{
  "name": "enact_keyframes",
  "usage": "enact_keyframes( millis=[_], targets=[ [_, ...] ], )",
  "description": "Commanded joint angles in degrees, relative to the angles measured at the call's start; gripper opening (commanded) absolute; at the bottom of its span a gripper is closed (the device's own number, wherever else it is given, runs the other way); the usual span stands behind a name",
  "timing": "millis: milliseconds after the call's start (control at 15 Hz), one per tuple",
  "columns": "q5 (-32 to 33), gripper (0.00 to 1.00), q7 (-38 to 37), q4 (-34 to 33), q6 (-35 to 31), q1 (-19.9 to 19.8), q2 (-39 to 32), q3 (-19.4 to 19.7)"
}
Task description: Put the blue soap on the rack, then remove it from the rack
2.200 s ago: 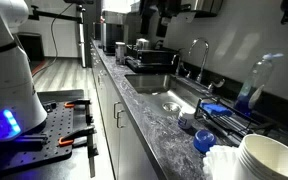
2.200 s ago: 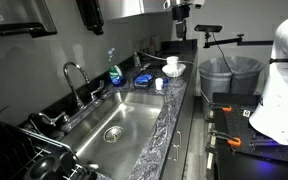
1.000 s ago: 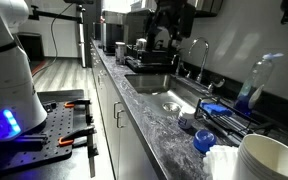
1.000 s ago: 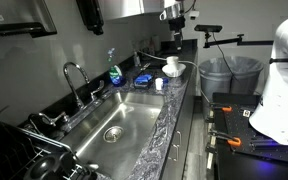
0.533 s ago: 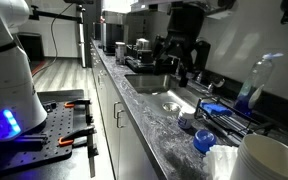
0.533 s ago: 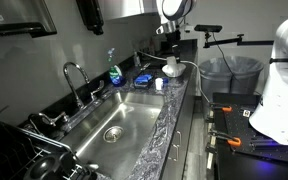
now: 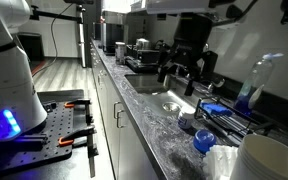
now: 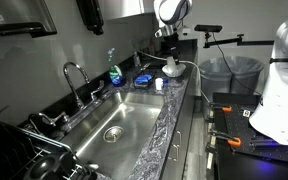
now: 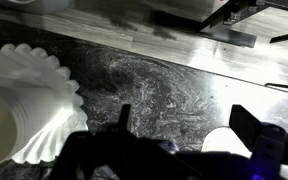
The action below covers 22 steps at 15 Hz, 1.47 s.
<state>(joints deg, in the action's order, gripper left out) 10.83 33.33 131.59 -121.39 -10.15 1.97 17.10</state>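
Note:
The blue soap point(image 7: 203, 141) is a small round bright-blue lump on the marbled counter, next to the stacked white bowls point(image 7: 256, 160). The rack point(image 7: 236, 119) of dark wire bars lies just beyond it, by the sink. My gripper point(image 7: 183, 85) hangs open and empty in the air above the counter, near the soap. In an exterior view it is above the white bowls point(image 8: 172, 68), with the gripper point(image 8: 169, 54) pointing down. In the wrist view the open fingers point(image 9: 184, 118) frame bare counter, with the fluted bowls point(image 9: 24, 100) at the left.
A flat blue pad point(image 7: 216, 108) lies on the rack. A clear bottle of blue liquid point(image 7: 254, 85) stands behind it. The steel sink point(image 8: 114, 125) and its faucet point(image 8: 76, 80) fill the counter's middle. Pots stand on a second rack point(image 7: 149, 58) at the far end.
The arm has come lower, shifting a little sideways. The gripper stays open. The soap has not moved.

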Motion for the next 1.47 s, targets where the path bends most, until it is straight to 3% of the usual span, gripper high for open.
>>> enact_keyframes(
  millis=[0,400,800,1400],
  targets=[
    [-0.88,1.00,1.70,-0.65,-1.29,-0.97,-2.47,-1.39],
    [-3.05,1.00,8.07,-2.86,-6.93,-2.28,-9.99,-2.62],
    [-7.48,1.00,13.69,-6.88,-14.19,-6.27,-17.40,-4.36],
    [-9.12,1.00,13.72,-12.42,-16.22,-9.81,-23.71,-6.98]
  ],
)
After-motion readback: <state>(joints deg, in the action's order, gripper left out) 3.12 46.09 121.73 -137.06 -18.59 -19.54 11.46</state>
